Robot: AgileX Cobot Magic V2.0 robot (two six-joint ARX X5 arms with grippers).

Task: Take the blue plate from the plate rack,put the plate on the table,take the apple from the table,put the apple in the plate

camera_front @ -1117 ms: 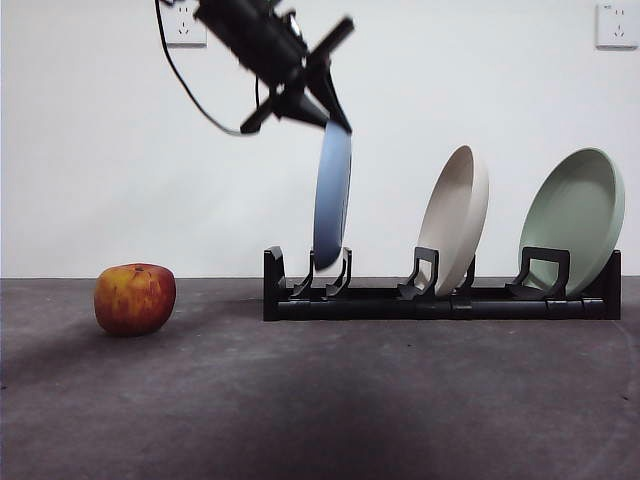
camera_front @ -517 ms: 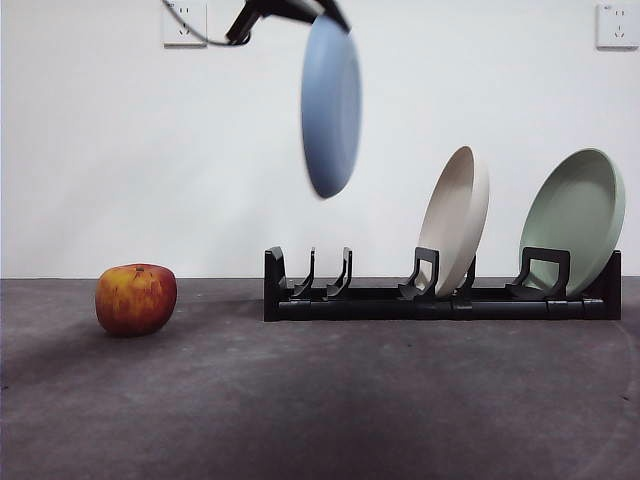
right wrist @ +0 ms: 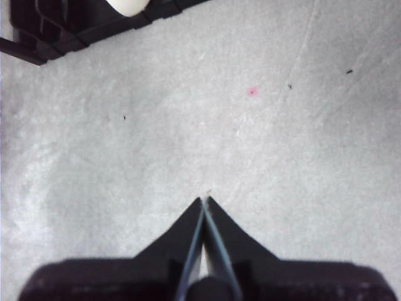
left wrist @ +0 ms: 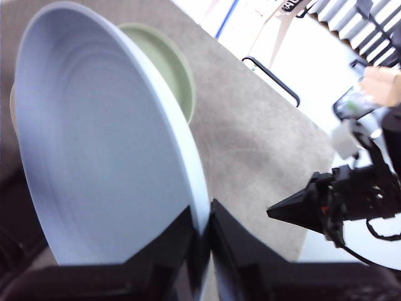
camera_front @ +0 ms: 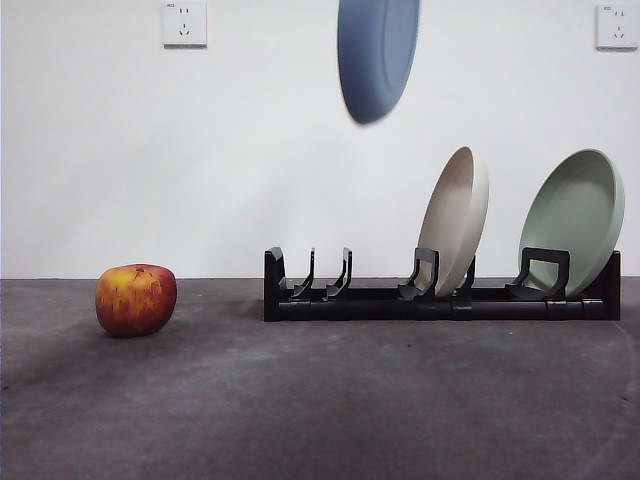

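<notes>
While the left gripper (left wrist: 202,241) pinches its rim between its jaws, the blue plate (camera_front: 377,55) hangs on edge high above the plate rack (camera_front: 440,300). Two plates stand in that rack: one beige plate (camera_front: 455,220), one pale green plate (camera_front: 572,215). One apple (camera_front: 136,298) sits on the bench (camera_front: 320,400) beside the rack. Right gripper (right wrist: 203,207) jaws are pressed together.

It looked like a robot lab or test room, not a home. A bare white wall (camera_front: 250,180) carried two sockets (camera_front: 184,22), and the dark grey table (camera_front: 320,400) served as a plain workbench. Beyond it, the left wrist view caught a pale floor and white metal frames (left wrist: 276,25).
</notes>
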